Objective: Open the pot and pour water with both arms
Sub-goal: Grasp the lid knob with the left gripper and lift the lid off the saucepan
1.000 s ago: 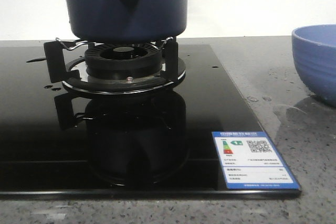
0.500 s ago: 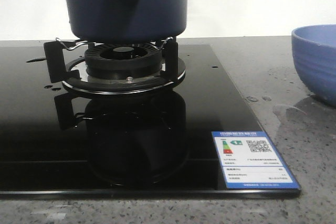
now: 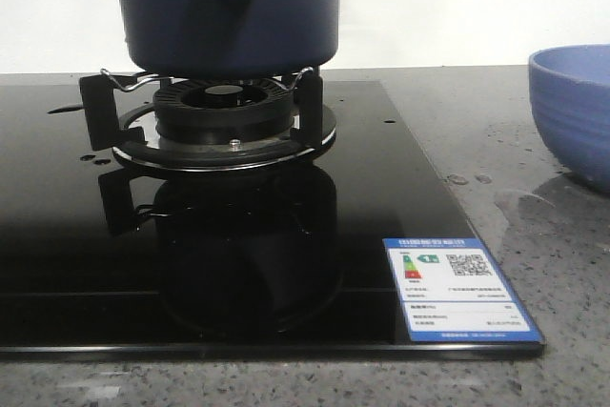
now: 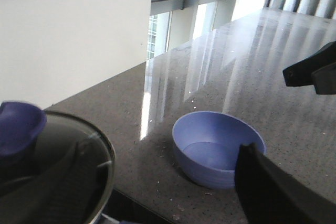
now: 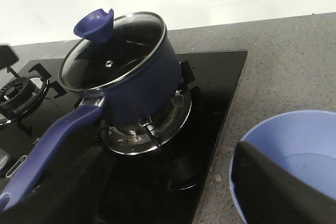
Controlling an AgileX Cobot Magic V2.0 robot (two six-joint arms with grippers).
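The dark navy pot (image 3: 229,7) stands on the gas burner (image 3: 224,121). Its handle stub with a round hole faces the front camera. In the right wrist view the pot (image 5: 144,85) wears a glass lid (image 5: 113,56) with a blue knob (image 5: 94,23), and its long blue handle (image 5: 47,145) points toward my right gripper. My right gripper (image 5: 168,192) is open and empty, above the hob between pot and bowl. My left gripper (image 4: 168,198) is open and empty, beside the lid (image 4: 58,166) and its knob (image 4: 18,129). Neither gripper shows in the front view.
A periwinkle-blue bowl (image 3: 577,111) stands on the speckled grey counter to the right of the black glass hob (image 3: 381,188); it also shows in both wrist views (image 4: 218,148) (image 5: 294,161). Water drops (image 3: 472,178) lie near it. A second burner (image 5: 18,100) lies farther left.
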